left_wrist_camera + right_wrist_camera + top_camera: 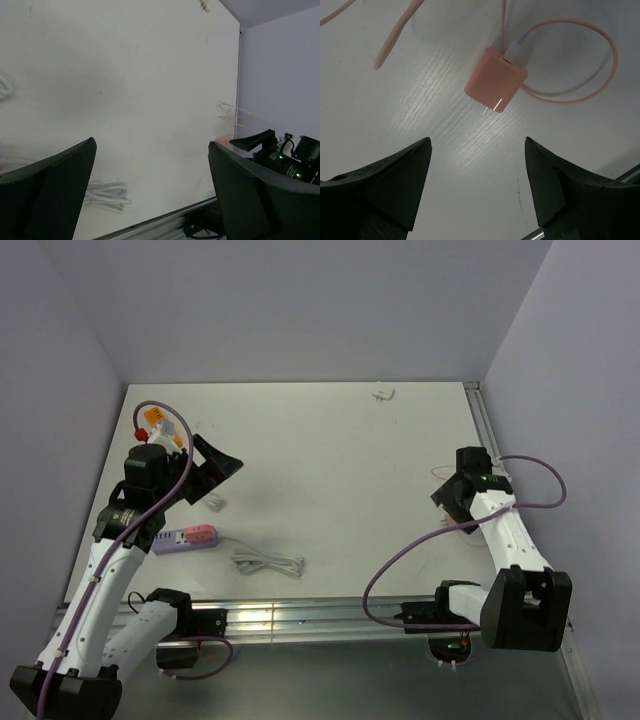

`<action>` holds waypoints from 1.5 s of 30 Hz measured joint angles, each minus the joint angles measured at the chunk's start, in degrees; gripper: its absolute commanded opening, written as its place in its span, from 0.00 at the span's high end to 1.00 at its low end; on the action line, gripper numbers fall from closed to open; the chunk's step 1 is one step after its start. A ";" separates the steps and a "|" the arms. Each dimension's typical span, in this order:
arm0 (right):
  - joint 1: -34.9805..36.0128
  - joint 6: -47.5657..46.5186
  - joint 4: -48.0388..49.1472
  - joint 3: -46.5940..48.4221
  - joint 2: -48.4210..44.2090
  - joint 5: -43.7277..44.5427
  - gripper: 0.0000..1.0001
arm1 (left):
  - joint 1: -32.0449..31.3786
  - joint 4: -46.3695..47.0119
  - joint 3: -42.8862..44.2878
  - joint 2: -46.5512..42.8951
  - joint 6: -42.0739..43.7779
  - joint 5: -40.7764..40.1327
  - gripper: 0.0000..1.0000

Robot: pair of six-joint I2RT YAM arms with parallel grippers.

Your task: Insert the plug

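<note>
The salmon-pink plug (496, 80) lies flat on the white table, its two prongs pointing toward my right gripper (477, 145). That gripper is open and empty, hovering just above and short of the plug. The thin pale-pink cord (605, 75) loops to the plug's right. In the top view the right gripper (455, 496) hides part of the plug. The lilac power strip (184, 537) lies at the near left. My left gripper (208, 472) is open and empty, raised above the table behind the strip.
An orange power strip (158, 422) sits at the far left behind the left arm. A coiled white cable (268, 562) lies near the front rail, and it also shows in the left wrist view (107, 194). A small scrap (382, 394) lies at the back edge.
</note>
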 measured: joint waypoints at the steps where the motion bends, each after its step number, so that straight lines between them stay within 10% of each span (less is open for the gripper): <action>1: 0.00 0.44 0.20 0.00 0.94 0.31 0.18 | -0.04 0.24 0.00 0.00 0.13 0.35 0.00; 25: -1.92 10.91 6.97 2.84 21.42 8.02 0.26 | -2.54 1.40 -0.35 3.89 3.32 3.43 0.01; 31: -1.99 11.43 8.22 3.10 23.63 8.46 0.51 | -2.80 1.40 -0.35 3.89 4.26 3.54 0.01; 36: -2.01 11.13 8.92 2.64 22.80 8.07 1.00 | -2.97 1.99 -1.16 3.32 4.85 5.68 0.10; 45: 17.53 9.90 7.23 7.34 8.39 4.37 1.00 | -3.78 16.31 -8.76 1.03 3.65 18.40 0.26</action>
